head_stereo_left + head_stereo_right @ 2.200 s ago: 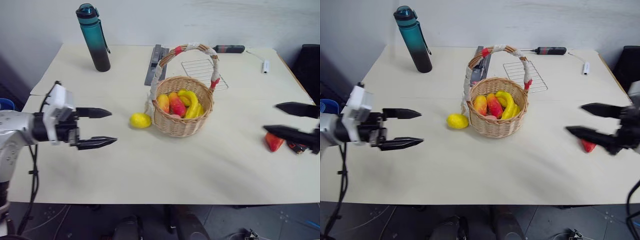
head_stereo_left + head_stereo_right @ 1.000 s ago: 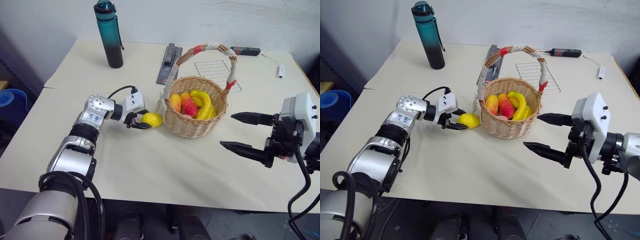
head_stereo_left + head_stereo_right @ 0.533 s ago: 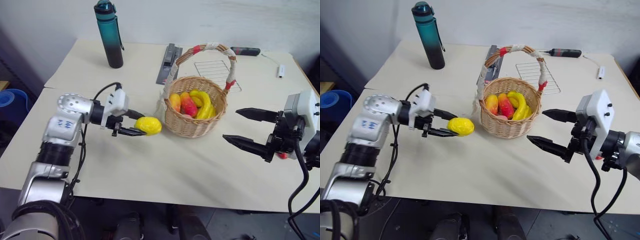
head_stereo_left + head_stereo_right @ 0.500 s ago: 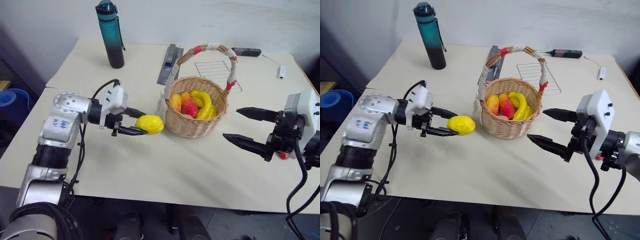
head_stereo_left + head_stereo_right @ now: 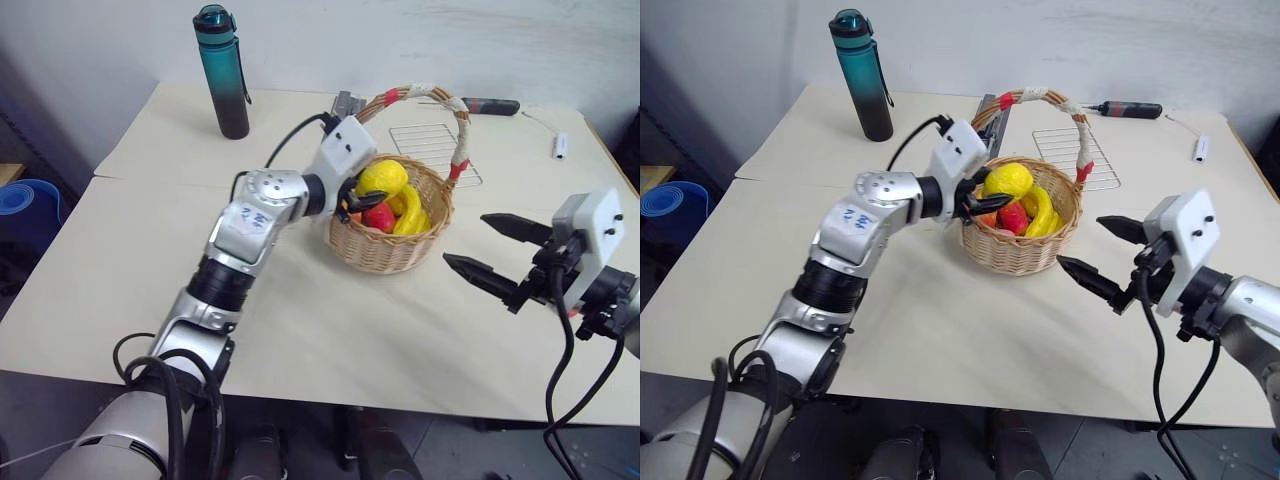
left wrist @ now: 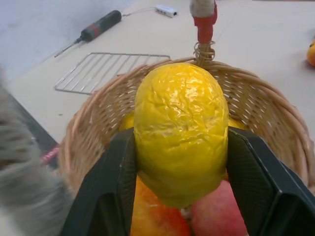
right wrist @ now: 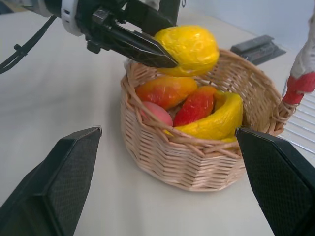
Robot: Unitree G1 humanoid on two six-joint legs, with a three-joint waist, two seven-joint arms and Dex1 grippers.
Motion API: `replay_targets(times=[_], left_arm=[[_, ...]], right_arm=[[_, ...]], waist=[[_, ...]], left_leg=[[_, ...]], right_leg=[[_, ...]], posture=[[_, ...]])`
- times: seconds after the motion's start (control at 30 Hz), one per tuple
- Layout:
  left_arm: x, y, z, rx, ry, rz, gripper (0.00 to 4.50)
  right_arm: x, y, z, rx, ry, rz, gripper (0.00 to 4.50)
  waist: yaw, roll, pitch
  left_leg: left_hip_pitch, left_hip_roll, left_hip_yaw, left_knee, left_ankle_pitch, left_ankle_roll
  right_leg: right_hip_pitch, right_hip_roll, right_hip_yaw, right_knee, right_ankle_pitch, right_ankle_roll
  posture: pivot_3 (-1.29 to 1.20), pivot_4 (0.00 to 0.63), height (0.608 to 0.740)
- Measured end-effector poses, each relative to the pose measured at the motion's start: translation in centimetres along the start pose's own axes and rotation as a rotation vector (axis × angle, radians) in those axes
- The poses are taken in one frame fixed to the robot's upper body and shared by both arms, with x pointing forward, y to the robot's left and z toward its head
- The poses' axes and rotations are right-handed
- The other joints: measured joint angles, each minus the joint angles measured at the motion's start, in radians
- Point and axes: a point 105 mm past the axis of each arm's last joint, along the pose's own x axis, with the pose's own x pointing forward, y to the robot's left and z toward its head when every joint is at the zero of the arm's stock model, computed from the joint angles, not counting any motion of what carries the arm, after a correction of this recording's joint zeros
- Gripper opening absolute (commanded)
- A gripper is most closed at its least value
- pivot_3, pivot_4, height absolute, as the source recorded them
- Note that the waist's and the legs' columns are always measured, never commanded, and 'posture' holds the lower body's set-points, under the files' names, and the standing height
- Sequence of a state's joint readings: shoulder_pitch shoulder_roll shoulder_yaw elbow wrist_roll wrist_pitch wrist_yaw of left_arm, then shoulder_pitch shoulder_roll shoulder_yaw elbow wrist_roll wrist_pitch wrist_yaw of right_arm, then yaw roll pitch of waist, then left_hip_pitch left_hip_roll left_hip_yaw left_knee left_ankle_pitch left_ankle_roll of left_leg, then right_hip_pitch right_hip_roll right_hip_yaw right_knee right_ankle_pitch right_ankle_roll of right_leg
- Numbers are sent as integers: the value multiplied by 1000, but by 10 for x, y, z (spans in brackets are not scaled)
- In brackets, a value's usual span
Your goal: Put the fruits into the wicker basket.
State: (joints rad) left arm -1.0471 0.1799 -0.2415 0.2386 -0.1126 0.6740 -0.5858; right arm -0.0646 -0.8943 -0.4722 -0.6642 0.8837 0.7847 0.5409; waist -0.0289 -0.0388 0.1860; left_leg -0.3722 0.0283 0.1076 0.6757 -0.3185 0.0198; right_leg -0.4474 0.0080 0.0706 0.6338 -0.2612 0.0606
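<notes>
The left gripper (image 6: pixel 179 196) has its jaws pressed on the small oval yellow lemon (image 6: pixel 180 130) above the round tan wicker basket (image 5: pixel 395 250). The right gripper (image 5: pixel 497 255) is spread wide and empty over the bench (image 5: pixel 330 330).

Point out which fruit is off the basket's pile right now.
The lemon: left gripper holds it above the wicker basket; the other fruits lie inside.

The wicker basket (image 5: pixel 1018 250) — round, tan, woven, upright — carries a tall arched handle (image 5: pixel 1077 135) wrapped in white tape with red bands. The lemon (image 6: pixel 181 130), oval, yellow, its skin wrinkled and glossy, sits above the basket's open mouth, over the fruit already inside. In the basket lie a red fruit (image 7: pixel 197 105), an orange-yellow one (image 7: pixel 165 90), a pinkish one (image 7: pixel 156 113) and a curved yellow piece (image 7: pixel 217 120) against the wall.
</notes>
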Motion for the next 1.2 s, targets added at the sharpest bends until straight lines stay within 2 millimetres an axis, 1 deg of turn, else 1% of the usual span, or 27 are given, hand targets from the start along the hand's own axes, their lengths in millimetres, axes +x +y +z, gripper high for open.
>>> replay_targets(times=[0.03, 0.1, 0.17, 0.3, 0.33, 0.37, 0.4, 0.47, 0.5, 0.57, 0.6, 0.63, 0.7, 0.77, 0.87, 0.97, 1.03, 1.13, 1.2], left_arm=[[1, -2, 1, -12, -6, -17, 3826], [-2, -4, 10, -49, -49, -55, 4434], [-13, -5, 23, -73, -106, -95, 4474], [-47, -10, 49, -82, -199, -202, 4474], [-57, -12, 51, -67, -214, -229, 4474], [-68, -13, 50, -46, -220, -252, 4474], [-80, -13, 44, -29, -215, -271, 4474], [-106, -6, 19, -29, -160, -282, 4474], [-116, -6, 10, -35, -138, -296, 4474], [-147, -9, -12, -50, -81, -363, 4474], [-163, -10, -20, -69, -59, -389, 4474], [-173, -10, -21, -73, -59, -402, 4474], [-186, -17, -12, -49, -88, -446, 4474], [-198, -21, -7, -49, -110, -469, 4474], [-204, -24, -2, -78, -151, -482, 4474], [-204, -27, 2, -67, -171, -482, 4474], [-203, -29, 5, -49, -180, -476, 4474], [-200, -28, 7, -52, -198, -458, 4474], [-199, -27, 8, -50, -203, -448, 4474]], right_arm=[[0, -1, -1, 2, 3, -9, 4500], [-1, -1, -3, 10, 5, -20, 4500], [-2, -2, -6, 26, 6, -36, 4500], [-6, -6, -23, 78, 39, -88, 4500], [-9, -8, -27, 91, 43, -106, 4500], [-13, -12, -30, 105, 46, -128, 4500], [-19, -15, -33, 118, 55, -153, 4500], [-38, -23, -42, 142, 86, -203, 4500], [-45, -23, -45, 152, 99, -202, 4500], [-67, -19, -44, 174, 116, -176, 4500], [-82, -19, -43, 189, 141, -168, 4500], [-93, -21, -39, 185, 161, -170, 4500], [-112, -23, -32, 177, 203, -158, 4500], [-133, -27, -31, 207, 245, -175, 4500], [-154, -35, -40, 260, 280, -221, 4500], [-160, -45, -45, 250, 292, -268, 4500], [-159, -52, -50, 242, 290, -300, 4500], [-151, -64, -60, 233, 284, -334, 4500], [-144, -76, -67, 241, 265, -370, 4500]], waist=[[-1, 0, 0], [-2, 0, 0], [-2, 0, 0], [-2, 0, 0], [-3, 0, 0], [-3, 1, 0], [-4, 2, -1], [-5, 3, -1], [-4, 3, -1], [-5, 3, -1], [-4, 4, -1], [-3, 3, 0], [0, 3, 0], [2, 2, -1], [1, 1, -2], [-2, 1, -2], [-5, 1, -2], [-7, 1, -2], [-7, 1, -2]], left_leg=[[0, 0, 1, -1, 0, 0], [0, 0, 1, -1, 0, 0], [1, 0, 1, -1, 1, -1], [2, 0, 1, -1, 1, -2], [3, 0, 1, -1, 2, -3], [3, 0, 1, -1, 2, -3], [4, 0, 2, -3, 2, -4], [5, 0, 2, -5, 4, -6], [6, 0, 2, -6, 4, -6], [7, 0, 2, -9, 5, -7], [7, 0, 1, -9, 5, -8], [7, 0, 0, -9, 5, -7], [6, 0, -2, -9, 6, -5], [6, 0, -4, -9, 6, -4], [6, 0, -6, -9, 5, -3], [5, 0, -6, -9, 5, -3], [5, 0, -5, -10, 4, -3], [5, 0, -5, -10, 5, -4], [6, 0, -5, -10, 5, -4]], right_leg=[[0, 0, 0, 0, 0, 0], [0, 0, 1, 0, 0, 0], [0, 0, 1, 1, 0, 0], [0, 0, 1, 3, 0, 0], [0, 0, 1, 3, 0, 0], [0, 0, 1, 3, 0, 0], [1, 0, 2, 3, -1, -1], [0, 0, 1, 4, -1, -2], [0, 0, 1, 4, -2, -3], [0, 1, 0, 4, -3, -5], [0, 1, -1, 3, -3, -6], [1, 0, -2, 3, -3, -6], [4, 0, -3, -6, -3, -5], [7, -1, -6, -8, -2, -4], [10, -2, -8, -11, -2, -4], [9, -2, -8, -12, -2, -4], [10, -2, -8, -11, -2, -5], [9, -2, -8, -10, -2, -5], [8, -2, -8, -9, -2, -5]], posture=[[0, 150, 740], [0, 150, 740], [0, 150, 740], [0, 150, 740], [0, 150, 740], [0, 150, 740], [0, 150, 740], [0, 150, 740], [0, 150, 740], [0, 150, 740], [0, 150, 740], [0, 150, 740], [0, 150, 740], [0, 150, 740], [0, 150, 740], [0, 150, 740], [0, 150, 740], [0, 150, 740], [0, 150, 740]])
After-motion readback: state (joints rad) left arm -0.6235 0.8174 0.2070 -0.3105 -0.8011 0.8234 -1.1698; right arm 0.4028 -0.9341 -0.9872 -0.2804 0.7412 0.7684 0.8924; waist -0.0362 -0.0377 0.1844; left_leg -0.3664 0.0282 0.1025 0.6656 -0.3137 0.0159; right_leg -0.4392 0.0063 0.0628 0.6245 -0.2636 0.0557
